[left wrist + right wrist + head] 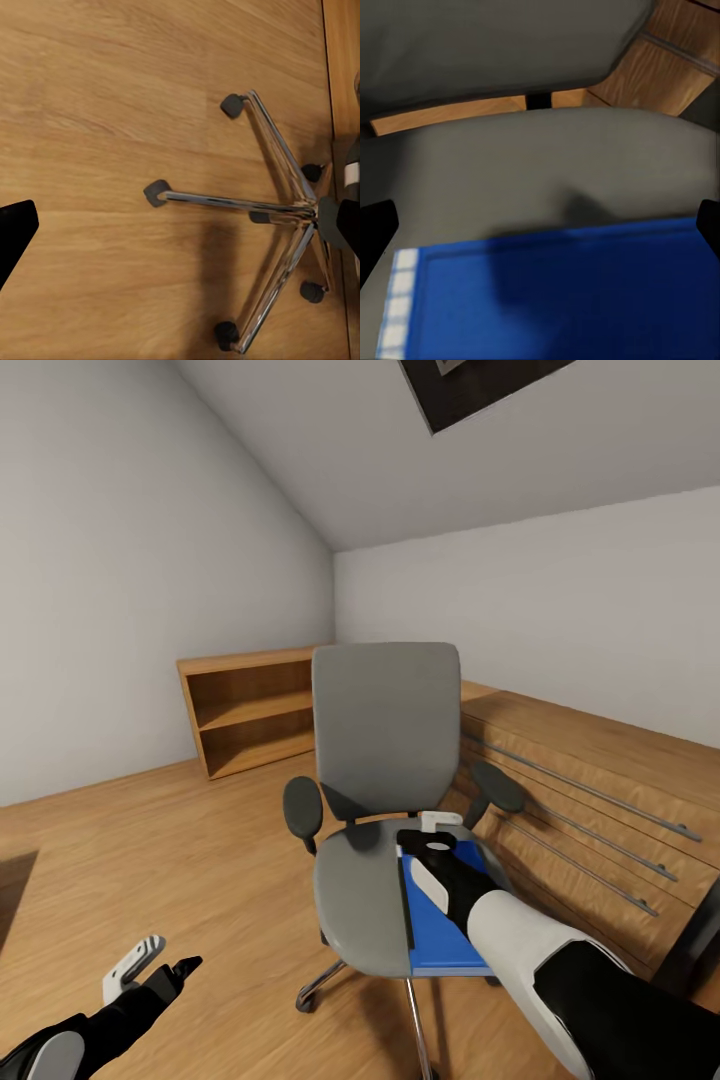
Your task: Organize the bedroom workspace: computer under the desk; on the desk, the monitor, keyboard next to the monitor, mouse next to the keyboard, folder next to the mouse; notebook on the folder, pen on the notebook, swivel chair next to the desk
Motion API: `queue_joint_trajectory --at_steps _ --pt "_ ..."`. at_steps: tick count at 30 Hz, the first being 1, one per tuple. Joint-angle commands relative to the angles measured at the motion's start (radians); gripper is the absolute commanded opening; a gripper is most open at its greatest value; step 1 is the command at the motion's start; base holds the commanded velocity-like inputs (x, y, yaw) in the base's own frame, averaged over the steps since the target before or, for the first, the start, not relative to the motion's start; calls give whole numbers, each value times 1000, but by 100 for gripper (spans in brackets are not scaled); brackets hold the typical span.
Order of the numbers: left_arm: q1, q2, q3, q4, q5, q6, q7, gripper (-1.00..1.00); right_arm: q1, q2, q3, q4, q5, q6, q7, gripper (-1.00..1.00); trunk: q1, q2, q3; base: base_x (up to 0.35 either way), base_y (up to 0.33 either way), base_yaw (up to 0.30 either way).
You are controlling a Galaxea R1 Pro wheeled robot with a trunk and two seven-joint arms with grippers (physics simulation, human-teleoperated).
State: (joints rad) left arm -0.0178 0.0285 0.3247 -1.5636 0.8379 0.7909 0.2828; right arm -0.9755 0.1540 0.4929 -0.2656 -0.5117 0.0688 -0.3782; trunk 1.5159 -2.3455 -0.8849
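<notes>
the flat bright blue folder with a black spine [440, 920] lies on the grey padded swivel chair [385, 730], on the seat's right half beside the light wooden dresser with bar handles [590, 800]. the right gripper [436, 838] hovers low over the folder's far edge, fingers spread and holding nothing, probably lined up for a pick. the left gripper [150, 965] hangs off to the side above the wood floor [90, 112], fingers parted, keeping clear of the reach.

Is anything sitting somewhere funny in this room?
Yes. A blue folder lies on the swivel chair seat instead of on a desk, and its front corner sticks out past the seat's edge. The right gripper hovers over it.
</notes>
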Motion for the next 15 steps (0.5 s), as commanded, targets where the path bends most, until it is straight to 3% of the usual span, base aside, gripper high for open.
queue_joint_trajectory --at_steps 1,4,10,15 --pt "-1 0 1 -1 11 4 9 100 -1 -2 9 -2 -4 7 -8 100 0 0 -1 0 0 0" --pt "-1 -1 0 -1 10 3 8 100 0 -4 9 -3 -4 6 -8 100 0 0 -1 11 0 0" --pt "-1 0 1 -1 10 3 8 100 0 -9 9 0 -4 9 -7 100 0 0 -1 225 0 0" --pt "-1 0 1 -1 10 4 7 100 0 -10 8 3 -4 9 -7 100 0 0 -1 57 0 0"
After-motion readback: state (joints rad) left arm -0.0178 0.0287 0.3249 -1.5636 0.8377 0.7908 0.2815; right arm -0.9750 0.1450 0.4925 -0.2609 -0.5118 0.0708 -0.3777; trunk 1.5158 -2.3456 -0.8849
